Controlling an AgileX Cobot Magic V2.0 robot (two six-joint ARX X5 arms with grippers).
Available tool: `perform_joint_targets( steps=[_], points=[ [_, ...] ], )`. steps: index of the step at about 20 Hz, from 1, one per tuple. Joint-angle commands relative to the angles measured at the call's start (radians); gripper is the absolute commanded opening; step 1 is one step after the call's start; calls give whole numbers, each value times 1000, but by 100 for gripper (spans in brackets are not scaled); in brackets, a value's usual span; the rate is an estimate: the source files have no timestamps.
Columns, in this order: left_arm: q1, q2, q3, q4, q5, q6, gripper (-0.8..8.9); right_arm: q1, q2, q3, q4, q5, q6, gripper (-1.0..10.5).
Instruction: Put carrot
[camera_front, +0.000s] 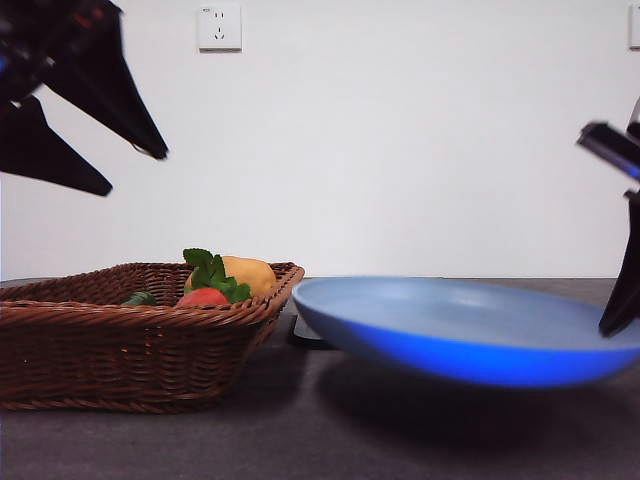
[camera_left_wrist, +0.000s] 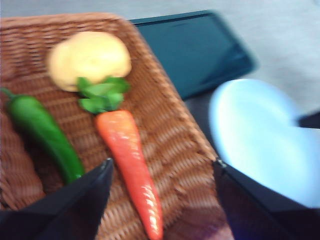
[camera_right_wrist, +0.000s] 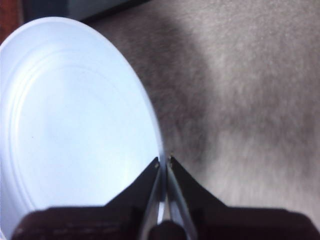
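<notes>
Below, between our spread left fingers: the carrot (camera_left_wrist: 129, 162) in the basket (camera_left_wrist: 170, 135), with the plate held ready alongside.

Now our left gripper (camera_left_wrist: 162, 172) hovers above the basket, its fingers wide apart and touching nothing; the carrot lies between and beneath them, its long axis running roughly along the line from its tapered tip near the fingers to its leafy end farther off, beside the potato (camera_left_wrist: 90, 57). A green pepper (camera_left_wrist: 45, 132) lies just beside one finger. We judge the left arm far nearer the carrot. Our right gripper (camera_right_wrist: 164, 165) has its fingers pinched on the rim of the blue plate (camera_right_wrist: 75, 130), held off the desk (camera_right_wrist: 240, 100) next to the basket.
</notes>
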Motion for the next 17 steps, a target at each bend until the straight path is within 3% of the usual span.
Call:
perform_joint_targets(
  steps=[1,6,17],
  points=[
    [-35,61,27,22,-52,-1,378,5,-50,13,-27,-2,-1,3],
    [-85,268,133,-6,-184,13,376,5,-152,13,-61,3,0,3],
    [-124,568,204,37,-217,12,375,5,-205,13,-71,6,0,3]
  ],
)
